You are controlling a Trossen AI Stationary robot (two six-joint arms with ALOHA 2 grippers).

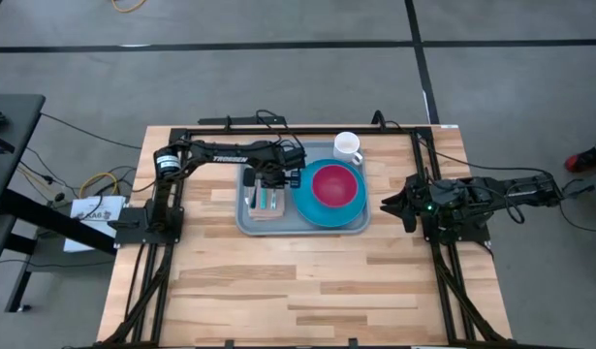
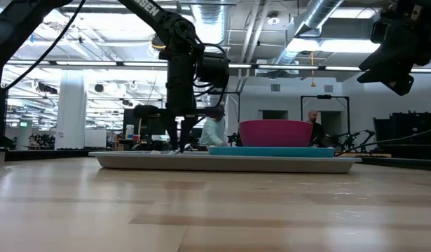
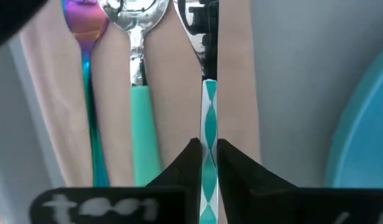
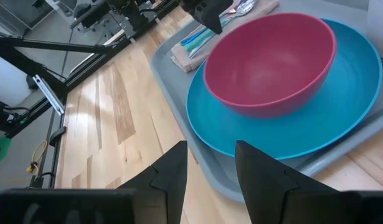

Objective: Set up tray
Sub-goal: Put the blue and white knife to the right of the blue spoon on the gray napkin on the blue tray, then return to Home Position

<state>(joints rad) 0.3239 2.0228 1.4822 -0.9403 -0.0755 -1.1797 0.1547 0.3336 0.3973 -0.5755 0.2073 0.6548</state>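
L gripper [image 3: 208, 163] is pinching the striped utensil handle [image 3: 208, 118] on the napkin at the tray's [image 1: 247, 225] 9 o'clock side, mid-counter; R gripper [image 4: 211, 163] is idling spread at 3 o'clock; handle's probably thin, stiff, slippery, so grip mid-shaft.

A matt plastic finish is shown by the tray [image 4: 179, 74]; light varnished wood by the table [image 1: 307, 281]; polished metal by the spoon [image 3: 134, 25]

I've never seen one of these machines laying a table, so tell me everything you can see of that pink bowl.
The pink bowl is round, deep and smooth, seemingly matte plastic, and empty. It sits upright on the blue plate, nearly centred, and the plate rests on the grey tray. Nothing else touches it; the left gripper works beside it over the cutlery.
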